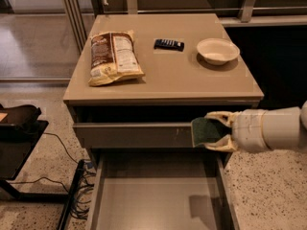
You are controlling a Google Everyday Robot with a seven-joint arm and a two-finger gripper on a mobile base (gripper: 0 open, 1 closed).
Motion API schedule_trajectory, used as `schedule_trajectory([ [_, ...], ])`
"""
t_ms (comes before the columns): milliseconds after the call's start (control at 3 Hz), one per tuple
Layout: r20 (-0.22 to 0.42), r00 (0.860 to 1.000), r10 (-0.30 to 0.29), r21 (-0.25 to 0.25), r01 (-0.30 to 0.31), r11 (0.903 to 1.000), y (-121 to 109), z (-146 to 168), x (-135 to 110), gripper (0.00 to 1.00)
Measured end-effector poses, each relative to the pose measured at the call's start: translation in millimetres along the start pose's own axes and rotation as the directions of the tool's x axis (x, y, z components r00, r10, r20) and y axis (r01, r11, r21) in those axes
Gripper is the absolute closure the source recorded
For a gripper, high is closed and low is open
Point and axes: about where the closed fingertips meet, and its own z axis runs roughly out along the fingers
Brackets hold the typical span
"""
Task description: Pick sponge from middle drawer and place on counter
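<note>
My gripper (217,131) comes in from the right and is shut on the dark green sponge (204,131), holding it upright in front of the right end of a drawer front (134,135), just below the counter's edge. The middle drawer (158,200) is pulled open below, its flat floor bare with the gripper's shadow on it. The beige counter (177,75) lies above and behind the sponge.
On the counter lie a chip bag (112,56) at the left, a black remote (169,44) at the back middle and a white bowl (218,50) at the back right. A black stand (19,128) and cables (72,176) are on the floor at the left.
</note>
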Motion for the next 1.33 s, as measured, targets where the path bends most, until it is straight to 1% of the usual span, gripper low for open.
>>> schedule_trajectory([
  [333,0.133,0.991,0.011,0.061,-0.019,0.9979,-43.7,-51.3,-15.7,1.0],
  [667,0.152,0.988,-0.018,0.111,0.001,0.9939,-71.3,-73.0,-28.9,1.0],
  [1000,0.152,0.988,-0.018,0.111,0.001,0.9939,-71.3,-73.0,-29.0,1.0],
  [1333,0.167,0.985,-0.051,0.123,0.031,0.9919,-93.4,-68.1,-37.9,1.0],
])
